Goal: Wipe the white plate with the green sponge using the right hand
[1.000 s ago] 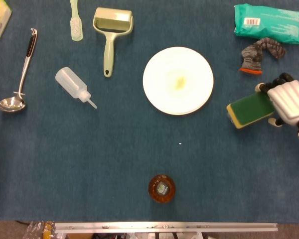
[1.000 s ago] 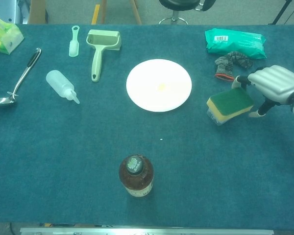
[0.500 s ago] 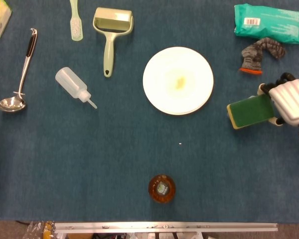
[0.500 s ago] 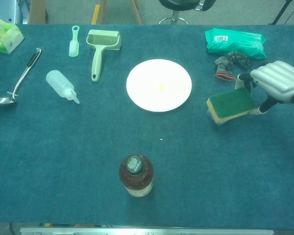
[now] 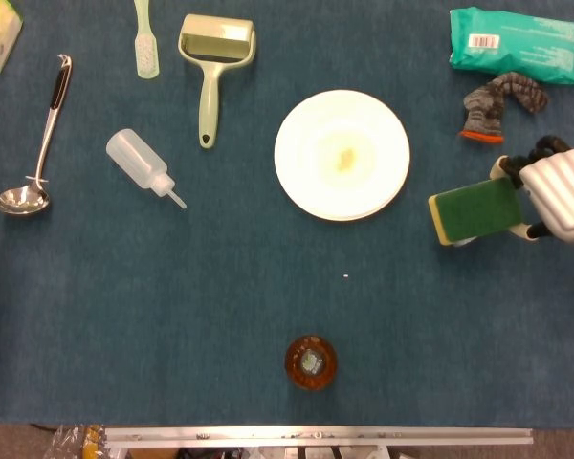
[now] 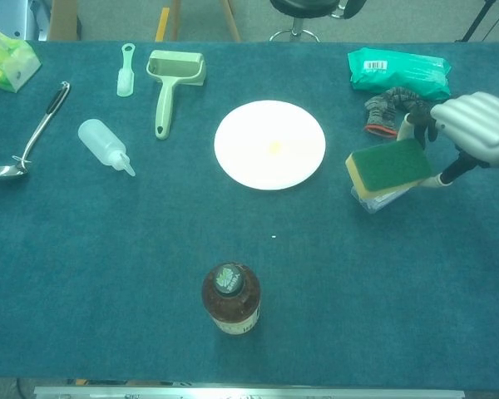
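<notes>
Our right hand (image 5: 558, 194), fingers closed around the sponge (image 5: 474, 211), has lifted it off the clear plastic box; next, the plate (image 5: 342, 154).

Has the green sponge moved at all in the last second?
Yes. Held by the right hand, the green sponge has risen off the clear plastic box and edged slightly toward the white plate.

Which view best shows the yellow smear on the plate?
Head view: it looks straight down, so the yellow smear shows full-shape at the white plate centre. Chest view sees the plate obliquely, so the smear is only a small faint spot.
</notes>
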